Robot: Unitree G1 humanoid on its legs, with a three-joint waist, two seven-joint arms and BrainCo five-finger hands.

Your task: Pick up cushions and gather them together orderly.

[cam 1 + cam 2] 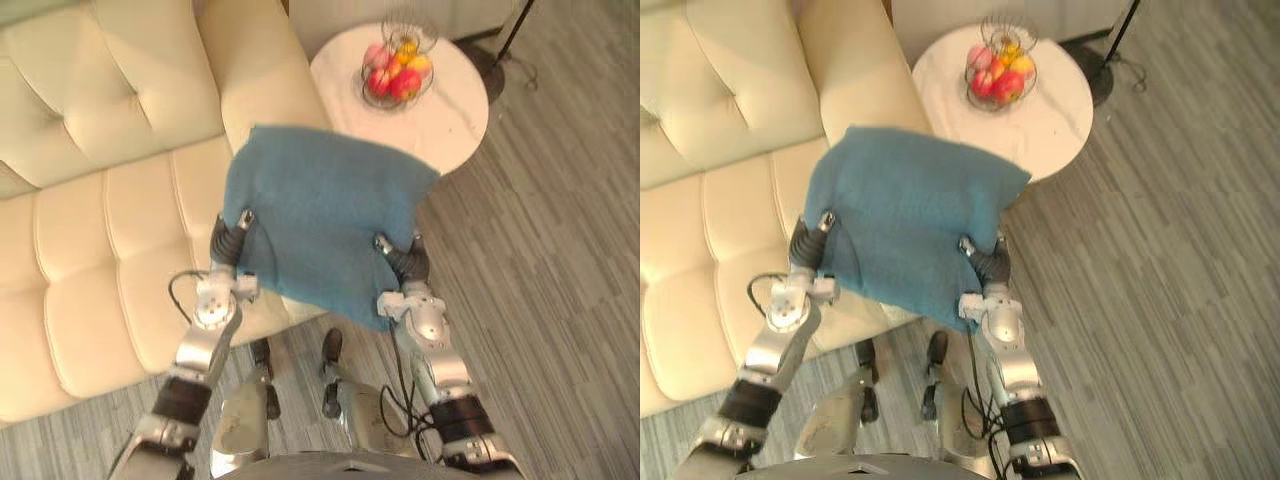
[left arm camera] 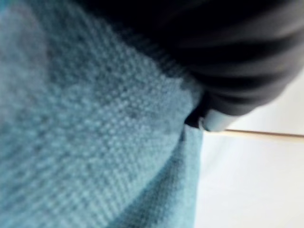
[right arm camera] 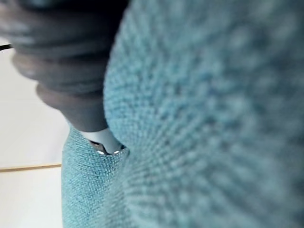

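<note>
One blue cushion (image 1: 320, 225) sits in the middle of the frame, held up between the robot's two hands, clear of everything below it. It is a soft, square, knitted cushion, tilted so that one corner points to the lower centre of the frame and the opposite edge lies toward the top.

The left hand (image 1: 228, 243) is against the cushion's lower left edge and the right hand (image 1: 403, 262) against its lower right edge. The dark ribbed cover of each touches the fabric. In both wrist views the blue weave presses close against the dark cover, with a small piece of silver dug into the cloth. Both hands are clamped on the cushion, not only pressed flat against it.

A cream tufted sofa (image 1: 100, 230) takes up the left side of the frame, with its backrest at the upper left and its seat running toward the centre. The left part of the cushion hangs over the sofa's seat and front edge, and the right part hangs over the grey plank floor (image 1: 540, 280).

A round white surface (image 1: 450, 120) stands at the upper right of centre, just beside the sofa's arm. The cushion's upper right corner overlaps its near edge in the picture. On this surface is a wire basket (image 1: 410, 22) holding red and yellow fruit (image 1: 395, 75). A dark round base (image 1: 487, 58) with a thin pole stands on the floor beyond it, at the upper right.
</note>
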